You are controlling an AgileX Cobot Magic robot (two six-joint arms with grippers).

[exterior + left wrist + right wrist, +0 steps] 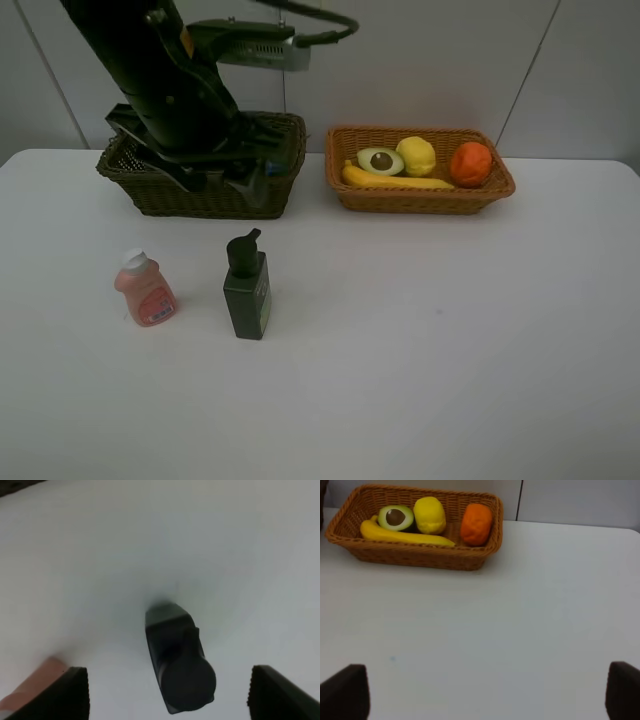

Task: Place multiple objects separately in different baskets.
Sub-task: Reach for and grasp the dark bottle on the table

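**Left arm over the dark basket, two bottles on the worktop.** The left arm point(170, 80) hung over the dark wicker basket point(150, 195) at the back left of the white worktop point(450, 350). Its black bulk covered most of the basket's inside, so what lay there could not be made out from the high camera. The left fingers point(70, 695) were lost among the arm's dark parts in that view. The wrist camera caught only their tips, spread wide and gripping nothing.

Below them, blurred and seen from above, stood the dark green pump bottle point(180, 665). A corner of the pink bottle point(32, 687) was cut off by the frame edge beside one finger. From the high camera both bottles stood on open worktop in front of the dark basket, near each other but apart. Their labels were too small to read.

The light wicker basket point(420, 200), at the back right of centre, held four fruits:
- the banana point(400, 182) along its front wall
- the halved avocado point(380, 160), pit showing
- the lemon point(417, 155) just beside the avocado
- the orange point(471, 164) at the right end

The right fingers point(345, 692) showed only in their own wrist camera. Two dark tips sat in the frame's corners, wide apart and empty, over bare worktop, with the fruit basket well ahead.
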